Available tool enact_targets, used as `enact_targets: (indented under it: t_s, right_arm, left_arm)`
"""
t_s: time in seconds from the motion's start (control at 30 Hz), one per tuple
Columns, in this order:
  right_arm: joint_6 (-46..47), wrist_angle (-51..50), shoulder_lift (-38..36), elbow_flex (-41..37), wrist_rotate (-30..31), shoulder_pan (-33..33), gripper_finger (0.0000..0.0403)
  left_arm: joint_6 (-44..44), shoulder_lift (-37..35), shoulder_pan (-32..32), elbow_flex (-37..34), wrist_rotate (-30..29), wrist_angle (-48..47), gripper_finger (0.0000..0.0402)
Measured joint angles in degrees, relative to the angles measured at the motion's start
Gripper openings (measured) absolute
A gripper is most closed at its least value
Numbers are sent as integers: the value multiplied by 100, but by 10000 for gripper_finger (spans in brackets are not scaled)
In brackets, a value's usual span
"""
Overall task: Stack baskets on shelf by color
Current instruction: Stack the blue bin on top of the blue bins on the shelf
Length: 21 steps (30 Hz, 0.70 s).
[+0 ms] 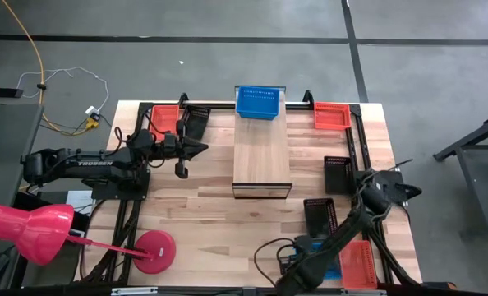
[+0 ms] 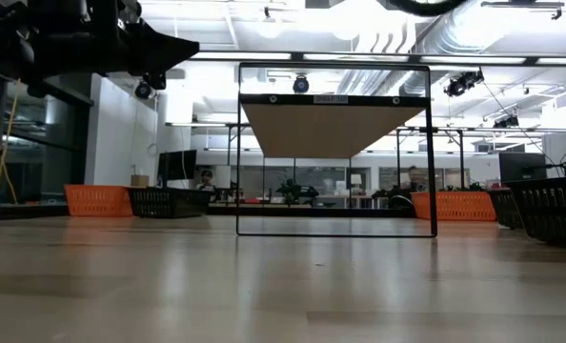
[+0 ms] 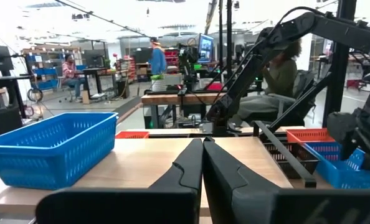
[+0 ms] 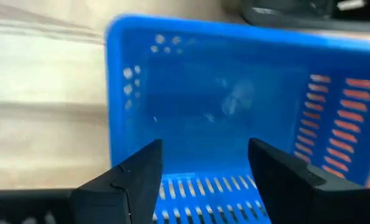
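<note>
A blue basket (image 1: 259,101) sits on the far end of the light-wood shelf (image 1: 261,156). My left gripper (image 1: 201,148) is shut and hovers left of the shelf, higher than the shelf board (image 3: 141,163). My right gripper (image 4: 203,165) is open above a second blue basket (image 4: 222,93) at the table's near right (image 1: 308,249), with both fingers over the basket. No touch shows. Red-orange baskets (image 1: 165,117) (image 1: 332,115) (image 1: 359,263) and black baskets (image 1: 195,122) (image 1: 338,173) (image 1: 319,215) rest on the tabletop.
A pink lamp-like object (image 1: 30,230) with a round base (image 1: 154,251) stands at the near left corner. Black frame rails (image 1: 355,136) run along the table's sides. Bare wood lies between the shelf and the near edge. People sit at desks (image 3: 70,71) in the room beyond.
</note>
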Motion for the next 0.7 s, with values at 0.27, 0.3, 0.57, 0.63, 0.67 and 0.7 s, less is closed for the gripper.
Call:
enact_targets:
  t_s: [0.27, 0.3, 0.57, 0.63, 0.67, 0.7]
  right_arm:
    - [-483, 474, -31, 2, 1122, -279, 224]
    - [-564, 422, -40, 37, 1130, -315, 224]
    - [-284, -1137, -60, 875, 490, -135, 224]
    - [77, -1265, -64, 914, 144, 28, 224]
    - [268, -1215, -64, 913, 25, 124, 224]
    - [368, -1174, -64, 885, -91, 203, 224]
  left_arm:
    - [-4, 0, 0, 0, 0, 0, 0]
    - [-7, 0, 0, 0, 1, 0, 0]
    - [-2, 0, 0, 2, 2, 1, 0]
    - [-2, 0, 0, 2, 2, 0, 0]
    - [-2, 0, 0, 2, 2, 1, 0]
    - [-2, 0, 0, 2, 2, 0, 0]
